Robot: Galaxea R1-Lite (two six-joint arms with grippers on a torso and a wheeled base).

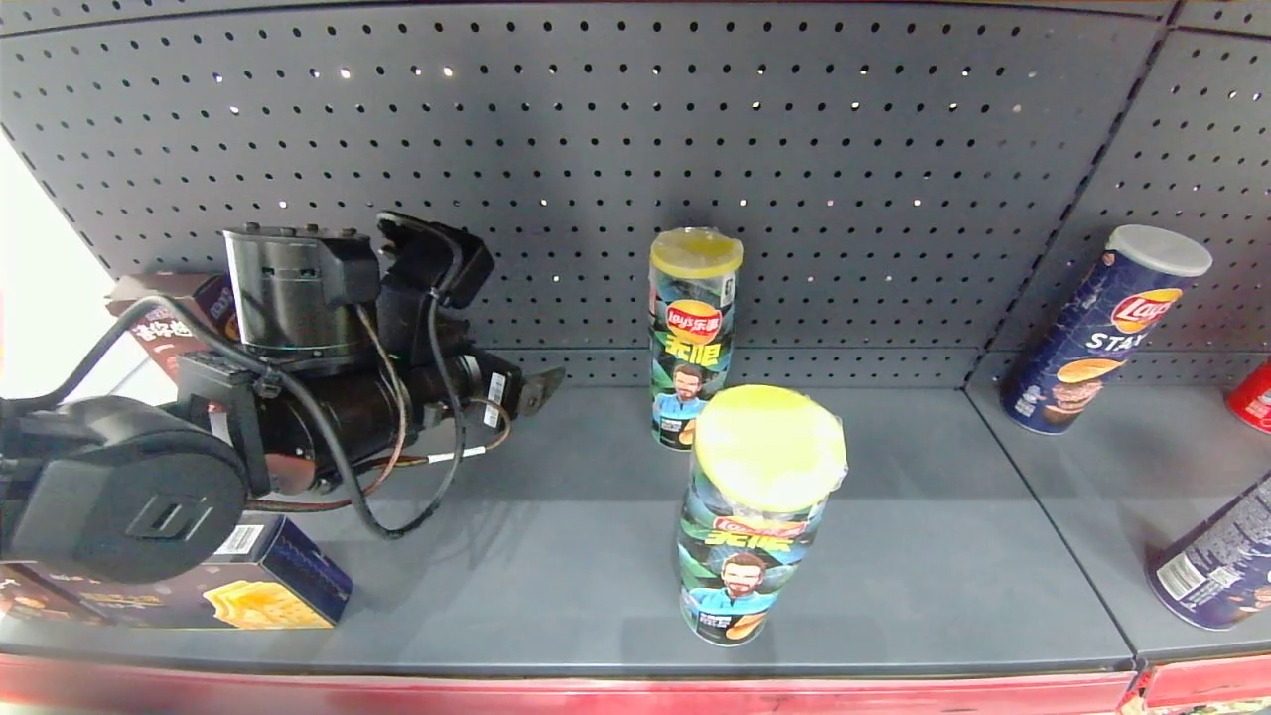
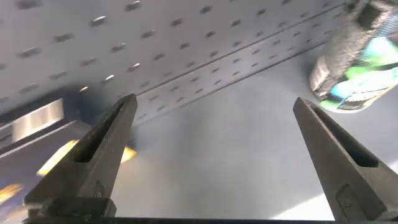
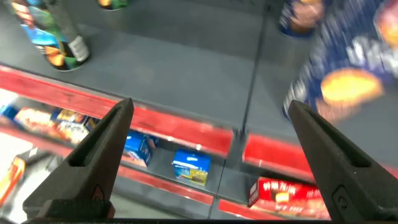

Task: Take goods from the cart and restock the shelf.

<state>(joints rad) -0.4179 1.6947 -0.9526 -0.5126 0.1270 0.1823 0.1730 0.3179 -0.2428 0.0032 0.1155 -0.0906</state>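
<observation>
The left gripper (image 2: 214,102) is held low over the grey shelf (image 1: 556,556), with its two fingers spread wide and nothing caught between them. Ahead of its fingertips, near but clearly apart, the rear green can (image 1: 692,338) is stood upright close before the pegboard panel (image 1: 695,149). The front green can (image 1: 760,516) is set further off from that gripper, toward the shelf's red front edge (image 1: 596,695), also upright and with a yellow lid like its neighbour. The two cans are kept apart, one behind the other.

Behind the left gripper, under its arm, a blue box (image 1: 268,586) is laid flat near the front edge. A brown box (image 1: 164,318) is seen beside the wrist, at the back of the shelf.

The right gripper (image 3: 210,106) is held out in front of the red edge, and its fingers are likewise spread with nothing gripped. Past one finger the front green can is seen standing on the shelf. Past the other, a near blue can (image 3: 348,74) is seen close by (too blurred for its pose to be told). A far blue can (image 1: 1102,333) with a grey lid is stood at the back of the neighbouring bay, well away from both grippers. Below the right gripper, blue packs (image 3: 189,168) and a red box (image 3: 280,193) are kept on a lower shelf.
</observation>
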